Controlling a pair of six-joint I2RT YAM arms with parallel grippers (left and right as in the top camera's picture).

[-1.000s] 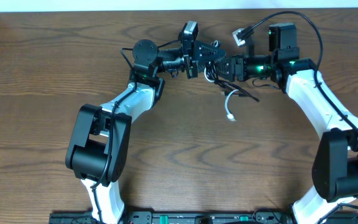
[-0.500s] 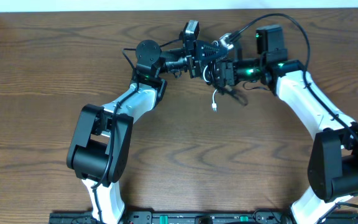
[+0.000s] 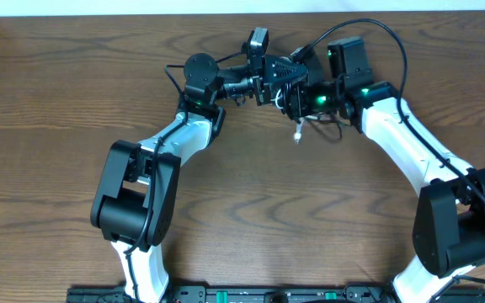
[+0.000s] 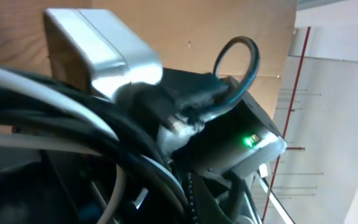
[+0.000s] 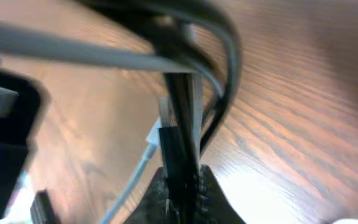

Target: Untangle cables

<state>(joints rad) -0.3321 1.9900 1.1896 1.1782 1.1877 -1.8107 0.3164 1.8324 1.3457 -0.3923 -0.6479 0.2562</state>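
The cables hang as one tangled bundle (image 3: 289, 88) above the far middle of the table, stretched between my two grippers. My left gripper (image 3: 273, 78) is shut on the bundle's left side; in the left wrist view, black strands (image 4: 135, 143) and a white strand (image 4: 48, 87) crowd its dark jaws. My right gripper (image 3: 301, 94) comes in from the right and is shut on the black cable (image 5: 178, 149), pinched upright between its fingertips (image 5: 180, 186). The white cable (image 5: 135, 171) runs down beside it, and its plug end (image 3: 297, 135) dangles over the table. A black loop (image 3: 331, 130) trails right.
The right arm's wrist block with a green light (image 4: 248, 142) sits very close to the left gripper. A thick black arm wire (image 3: 394, 42) arcs over the right arm. The table's far edge (image 3: 141, 14) is just behind both grippers.
My right gripper has moved left up to the left gripper and closed on the black cable. The white plug end swung left, then settled below the bundle. The left arm stayed put.
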